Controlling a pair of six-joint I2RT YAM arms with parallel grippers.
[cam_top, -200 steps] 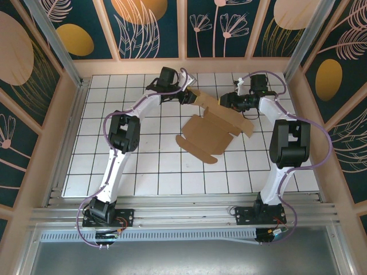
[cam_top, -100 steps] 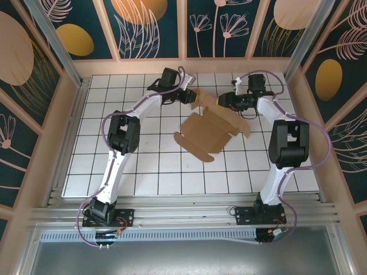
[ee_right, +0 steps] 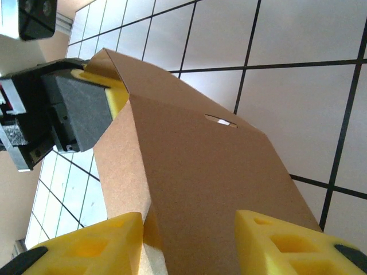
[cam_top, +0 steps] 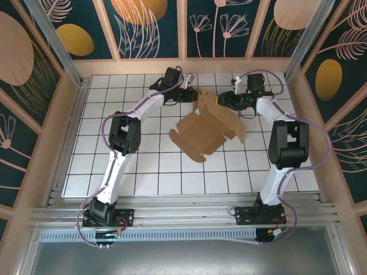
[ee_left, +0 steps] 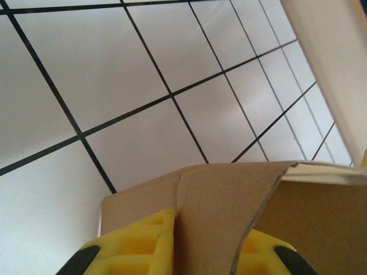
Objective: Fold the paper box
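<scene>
- Enclosure walls: dark teal panels with gold discs and pale leaf drawings, set in wooden frames on three sides of the worktop.
- Worktop: white, ruled into square tiles by black lines. An aluminium rail runs along the near edge and carries both arm bases.
- Left arm: white and black, reaching from the near left to the far middle of the worktop.
- Right arm: same make, rising from the near right, with its wrist turned leftward at the far middle.
- Paper box: plain brown die-cut cardboard sheet, unfolded, at the centre of the worktop and slightly toward the far side. The near part, with rounded tabs, lies on the tiles. The far edge is lifted off the surface between the two grippers, and a crease shows in the raised panel.
- Left gripper: at the far left corner of the sheet, clenched on a raised flap of the paper box. In the left wrist view the card sits sandwiched between its yellow pads.
- Right gripper: at the right end of the lifted edge, facing the left gripper and near it. Its yellow pads stand apart with a card panel between them. Whether they press on it cannot be told.
</scene>
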